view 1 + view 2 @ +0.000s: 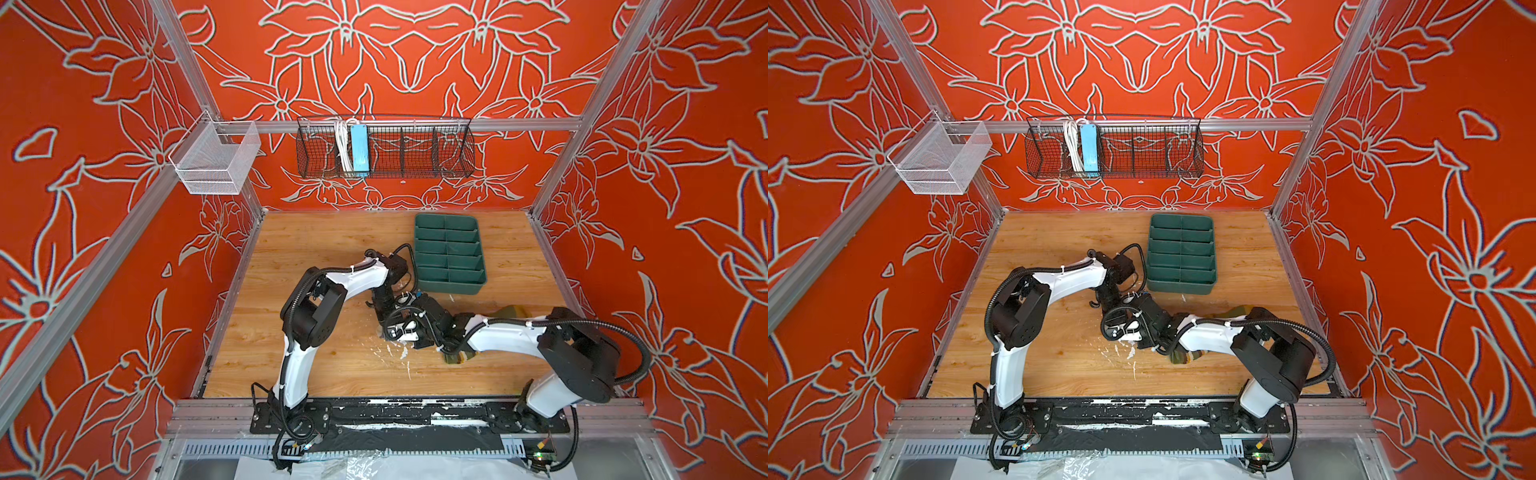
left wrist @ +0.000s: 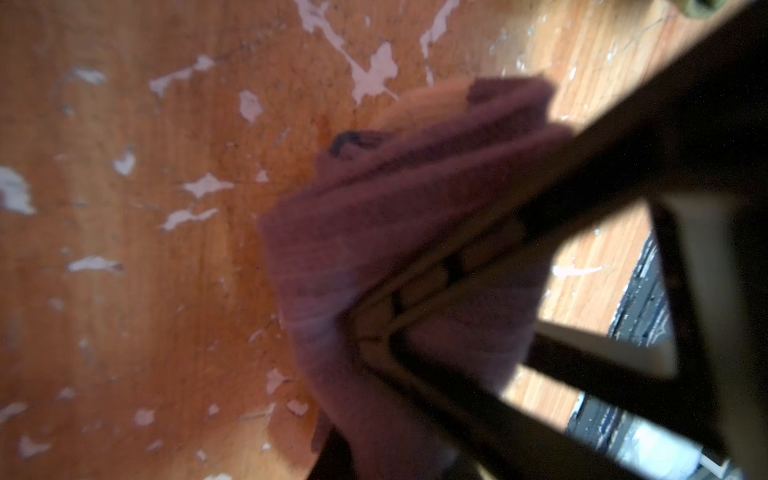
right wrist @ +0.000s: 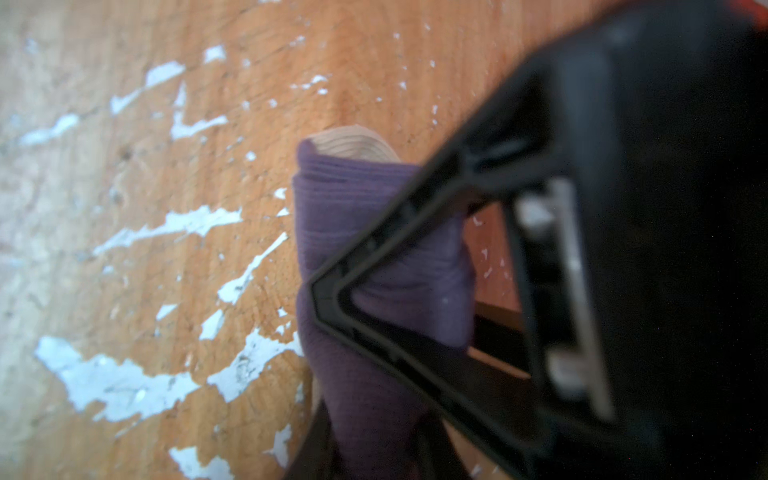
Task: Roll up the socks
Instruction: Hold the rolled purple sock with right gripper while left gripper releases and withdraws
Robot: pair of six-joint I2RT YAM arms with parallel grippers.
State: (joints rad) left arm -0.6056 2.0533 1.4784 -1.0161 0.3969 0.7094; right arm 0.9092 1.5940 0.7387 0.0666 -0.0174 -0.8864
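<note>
The purple sock (image 2: 374,216), with a cream end (image 3: 353,141), is bunched into a short fold just above the worn wooden table. My left gripper (image 2: 374,457) is shut on one part of it. My right gripper (image 3: 365,453) is shut on another part, with cloth running down between its dark fingers. In both top views the two grippers (image 1: 384,309) (image 1: 397,330) meet at mid-table and cover the purple sock. The olive green sock (image 1: 512,311) (image 1: 1239,311) lies flat under my right forearm, its striped end (image 1: 457,358) showing on the near side.
A dark green divided tray (image 1: 451,287) (image 1: 1181,286) stands on the table just behind the grippers. Flaked white paint patches (image 1: 401,353) mark the wood in front of them. A black wire basket (image 1: 384,147) and a white mesh basket (image 1: 216,160) hang on the walls.
</note>
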